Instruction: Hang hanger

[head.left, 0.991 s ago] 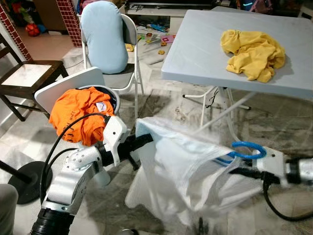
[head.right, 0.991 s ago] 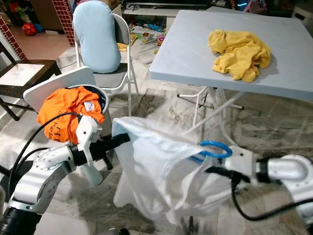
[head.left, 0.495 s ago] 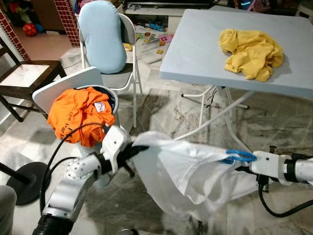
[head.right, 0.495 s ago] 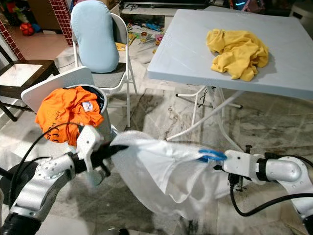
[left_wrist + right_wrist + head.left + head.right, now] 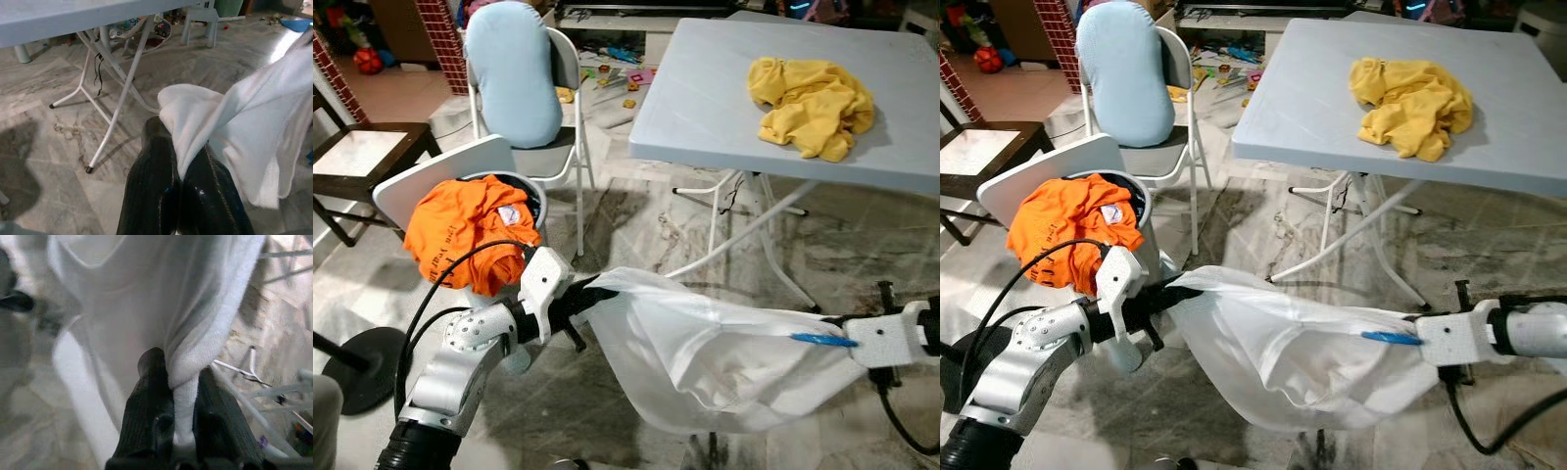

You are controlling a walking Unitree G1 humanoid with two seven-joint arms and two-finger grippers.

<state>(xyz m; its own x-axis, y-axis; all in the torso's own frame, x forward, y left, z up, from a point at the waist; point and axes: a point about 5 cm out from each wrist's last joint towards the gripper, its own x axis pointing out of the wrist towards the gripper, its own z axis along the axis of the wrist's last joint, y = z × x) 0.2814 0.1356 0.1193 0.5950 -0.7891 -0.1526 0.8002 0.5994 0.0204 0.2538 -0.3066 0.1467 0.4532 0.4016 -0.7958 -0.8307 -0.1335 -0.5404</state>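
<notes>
The left gripper (image 5: 178,191) has its two black fingers (image 5: 151,186) pinched shut on one edge of a white shirt (image 5: 705,357). The right gripper (image 5: 186,406) is likewise closed on a fold of the same shirt at its far end. Between them the shirt hangs stretched wide and low over the tiled floor (image 5: 862,245), sagging in the middle like a hammock. A blue hanger (image 5: 822,340) lies at the shirt's right end, just beside the right gripper; only a thin sliver of it shows, and how much of it sits inside the cloth cannot be told. Behind the arms stands a grey folding table (image 5: 724,98) with a crumpled yellow garment (image 5: 813,93) on it. To the robot's left, a basket (image 5: 524,186) is heaped with orange clothes (image 5: 465,230), and a folding chair (image 5: 570,108) carries a pale blue cushion (image 5: 514,69). No rail or hook to hang from can be seen. To do this step well, it seems wise to keep both grips firm and the cloth taut and level, so the hanger does not slip out, and to lift the shirt clear of the floor before carrying it.
</notes>
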